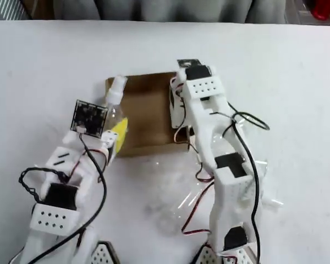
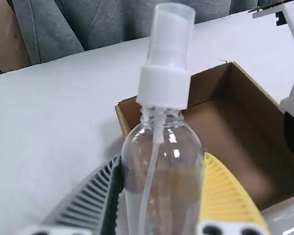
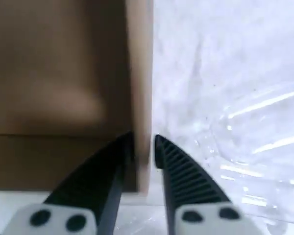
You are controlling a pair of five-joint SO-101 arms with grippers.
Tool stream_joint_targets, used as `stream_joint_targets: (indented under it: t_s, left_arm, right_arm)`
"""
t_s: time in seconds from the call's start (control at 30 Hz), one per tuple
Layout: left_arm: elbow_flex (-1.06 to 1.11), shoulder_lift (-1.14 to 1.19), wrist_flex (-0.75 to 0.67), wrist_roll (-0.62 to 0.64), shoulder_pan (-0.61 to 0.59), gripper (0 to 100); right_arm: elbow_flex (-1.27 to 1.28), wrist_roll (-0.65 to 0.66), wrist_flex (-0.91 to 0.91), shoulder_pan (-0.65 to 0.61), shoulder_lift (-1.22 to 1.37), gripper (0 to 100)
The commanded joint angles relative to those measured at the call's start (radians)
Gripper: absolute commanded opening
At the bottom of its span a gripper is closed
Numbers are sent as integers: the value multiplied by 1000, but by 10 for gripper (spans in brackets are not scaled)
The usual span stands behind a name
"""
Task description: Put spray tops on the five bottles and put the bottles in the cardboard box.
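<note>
My left gripper (image 2: pixel 161 196) is shut on a clear bottle (image 2: pixel 161 166), its grey and yellow fingers on either side of the body. A white spray top (image 2: pixel 166 63) sits on the bottle's neck. In the high view this bottle (image 1: pixel 115 110) is held over the left edge of the open cardboard box (image 1: pixel 146 110). My right gripper (image 3: pixel 143 139) has its black fingers astride the box's right wall (image 3: pixel 139 73) and is shut on it; the same gripper (image 1: pixel 177 118) reaches down at the box's right side.
Clear bottles (image 3: pixel 255 147) lie on the white table just right of the box, partly under the right arm (image 1: pixel 231 176). Another clear bottle (image 1: pixel 176 201) lies near the front between the arms. Loose wires hang from both arms.
</note>
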Motion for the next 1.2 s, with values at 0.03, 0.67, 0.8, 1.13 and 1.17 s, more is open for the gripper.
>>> stream_joint_targets:
  t_s: [0.03,0.67,0.8,1.13,1.17]
  left_arm:
    - [-60,4,-20,12,-7,21]
    - [-61,-1,-29,15,-7,21]
    - [-61,-1,-68,115,-8,21]
    - [-61,-1,-107,213,-36,20]
    - [-61,-1,-107,230,-51,20]
  right_arm:
    - [-8,12,15,4,-41,251]
    - [-43,164,102,-16,-403,11]
    - [72,164,99,-41,-549,41]
    - [272,210,77,-125,-834,40]
    - [290,235,70,-127,-862,40]
